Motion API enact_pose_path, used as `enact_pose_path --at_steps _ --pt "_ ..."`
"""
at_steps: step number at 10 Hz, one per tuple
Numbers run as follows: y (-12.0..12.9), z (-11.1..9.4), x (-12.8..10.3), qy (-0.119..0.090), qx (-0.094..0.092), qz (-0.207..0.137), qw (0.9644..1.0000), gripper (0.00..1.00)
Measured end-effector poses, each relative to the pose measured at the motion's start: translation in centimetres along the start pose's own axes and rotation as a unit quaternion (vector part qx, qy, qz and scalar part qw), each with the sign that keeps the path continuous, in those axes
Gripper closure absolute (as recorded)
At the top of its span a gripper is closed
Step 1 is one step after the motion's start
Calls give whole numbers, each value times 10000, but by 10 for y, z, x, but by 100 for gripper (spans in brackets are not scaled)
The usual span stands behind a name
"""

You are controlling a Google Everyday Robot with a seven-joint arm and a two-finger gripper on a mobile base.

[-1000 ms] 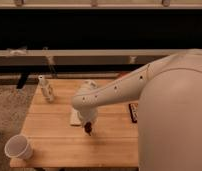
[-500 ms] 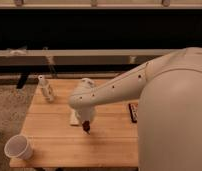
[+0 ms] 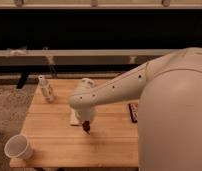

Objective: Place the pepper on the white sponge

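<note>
On the wooden surface (image 3: 54, 135), a white cup (image 3: 18, 147) is standing at 8 o'clock from the end effector (image 3: 86, 125). A black remote-like object (image 3: 133, 112) is lying at 2 o'clock, and a pale upright piece (image 3: 45, 88) is standing at 10 o'clock near the far corner. The arm (image 3: 114, 90) is reaching in from 3 o'clock and covering part of the white sponge (image 3: 74, 119). The end effector is pinching the pepper (image 3: 86, 129), which is hanging just beside the sponge at its 4 o'clock, its long axis running roughly 12 to 6 and its free end pointing down at the surface.
</note>
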Motion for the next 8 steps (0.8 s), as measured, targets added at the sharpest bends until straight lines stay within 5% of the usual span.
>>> enact_pose_path --at_steps 8 --pt "7 -7 -7 -116 8 -153 9998 100"
